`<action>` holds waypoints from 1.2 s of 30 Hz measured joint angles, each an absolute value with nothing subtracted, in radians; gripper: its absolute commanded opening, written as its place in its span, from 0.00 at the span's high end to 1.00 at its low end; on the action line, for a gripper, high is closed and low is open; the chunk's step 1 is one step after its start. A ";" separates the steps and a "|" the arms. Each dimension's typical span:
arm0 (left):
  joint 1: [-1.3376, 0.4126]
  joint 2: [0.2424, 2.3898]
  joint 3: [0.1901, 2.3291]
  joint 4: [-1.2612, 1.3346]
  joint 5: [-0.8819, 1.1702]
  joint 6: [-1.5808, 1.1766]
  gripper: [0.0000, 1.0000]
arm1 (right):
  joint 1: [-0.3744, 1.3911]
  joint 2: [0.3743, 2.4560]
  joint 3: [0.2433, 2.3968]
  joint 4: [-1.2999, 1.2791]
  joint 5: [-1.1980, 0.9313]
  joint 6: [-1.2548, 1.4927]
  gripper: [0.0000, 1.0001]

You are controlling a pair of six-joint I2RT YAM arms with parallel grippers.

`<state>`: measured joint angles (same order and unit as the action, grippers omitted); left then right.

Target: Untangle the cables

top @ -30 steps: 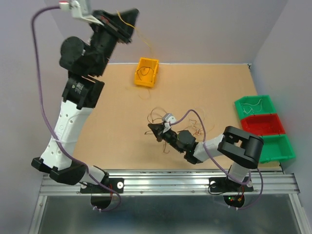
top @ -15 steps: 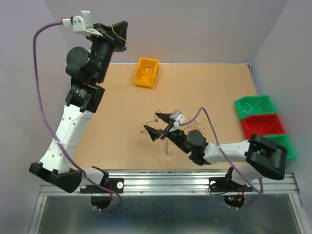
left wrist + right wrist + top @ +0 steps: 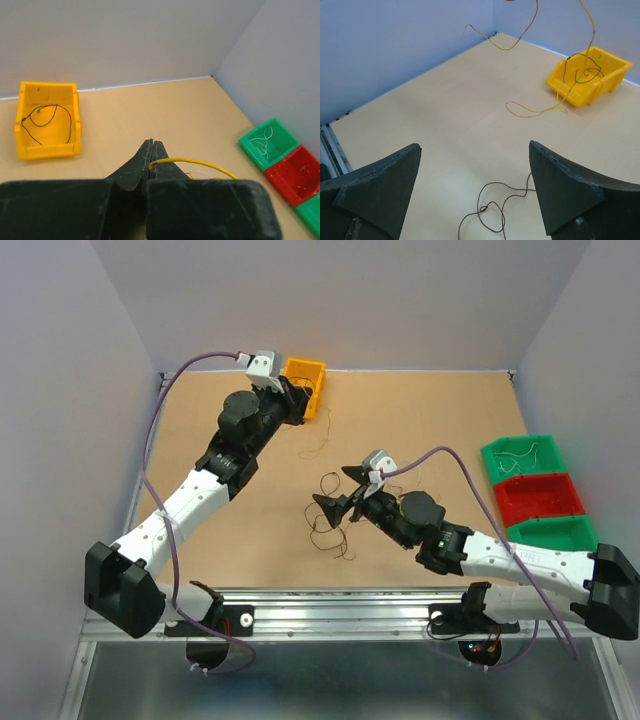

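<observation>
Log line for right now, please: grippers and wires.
left gripper: shut on yellow wire, beside yellow bin | right gripper: open, above dark wire tangle on table | untangling: unfinished

overhead, two wrists, common yellow bin (image 3: 312,380)

Yellow cable (image 3: 200,161) partly behind left pincer (image 3: 152,143)

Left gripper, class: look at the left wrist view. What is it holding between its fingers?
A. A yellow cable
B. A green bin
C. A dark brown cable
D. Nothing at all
A: in the left wrist view the left gripper is shut on a yellow cable, which arcs out to the right from between its closed fingers.
</observation>
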<state>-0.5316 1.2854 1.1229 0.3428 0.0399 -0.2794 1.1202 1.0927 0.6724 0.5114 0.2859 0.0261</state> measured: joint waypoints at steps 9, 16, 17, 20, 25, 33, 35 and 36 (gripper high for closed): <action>-0.633 1.253 1.036 0.416 0.063 -0.200 1.00 | 1.114 1.034 0.693 0.381 0.343 0.049 0.02; -0.708 1.230 0.996 0.430 0.090 -0.177 1.00 | 1.114 0.920 0.629 0.453 0.400 0.042 0.00; -0.708 1.230 0.993 0.430 0.096 -0.178 1.00 | 1.114 0.910 0.623 0.464 0.408 0.042 0.00; -0.708 1.230 0.987 0.428 0.118 -0.190 1.00 | 1.114 0.897 0.608 0.505 0.440 0.042 0.00; -0.719 1.232 0.987 0.430 0.161 -0.215 1.00 | 1.113 0.954 0.606 0.564 0.479 0.041 0.00; -0.752 1.261 0.987 0.432 0.243 -0.273 1.00 | 1.113 1.029 0.602 0.621 0.513 0.037 0.03; -0.764 1.272 0.987 0.439 0.262 -0.295 1.00 | 1.113 1.029 0.590 0.656 0.520 0.038 0.05; -0.770 1.275 0.985 0.445 0.267 -0.303 1.00 | 1.113 1.029 0.584 0.669 0.525 0.038 0.07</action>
<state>-0.7700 1.2751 0.9852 0.4454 0.2668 -0.3035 1.1130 1.0294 0.5838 0.6689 0.5247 0.0383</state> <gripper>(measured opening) 0.040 0.964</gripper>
